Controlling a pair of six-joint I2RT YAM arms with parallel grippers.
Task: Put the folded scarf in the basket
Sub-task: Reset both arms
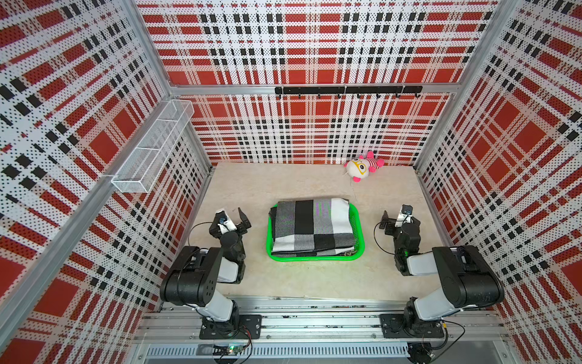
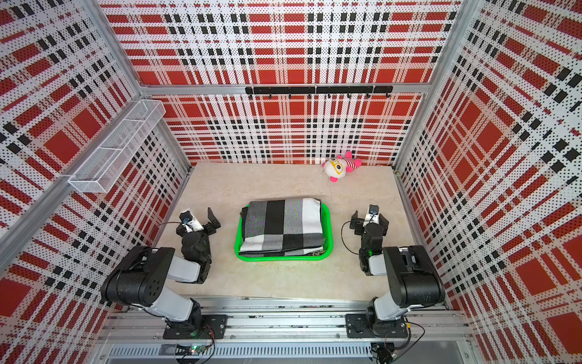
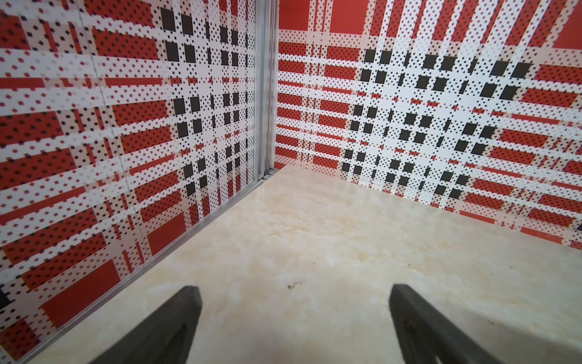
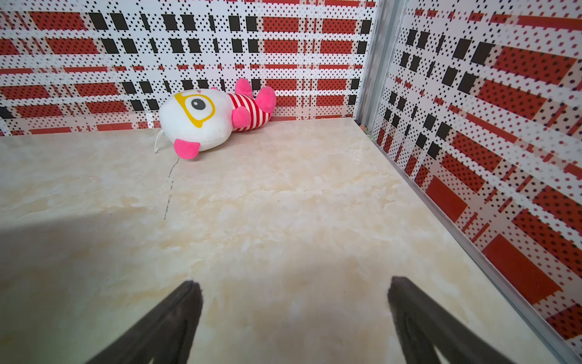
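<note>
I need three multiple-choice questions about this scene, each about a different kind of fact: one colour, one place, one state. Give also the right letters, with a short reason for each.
1. What colour is the basket?
A. blue
B. green
C. white

2. Where does the folded scarf lie?
A. in the basket
B. beside the basket
C. under the basket

3. In what state are the left gripper and the right gripper?
A. both shut
B. both open and empty
C. one open, one shut on the scarf

Answers:
1 B, because the rim shows bright green around the scarf.
2 A, because in both top views the green rim surrounds the scarf on three sides and the cloth covers the far edge.
3 B, because each wrist view shows the jaws wide apart with nothing between them.
</note>
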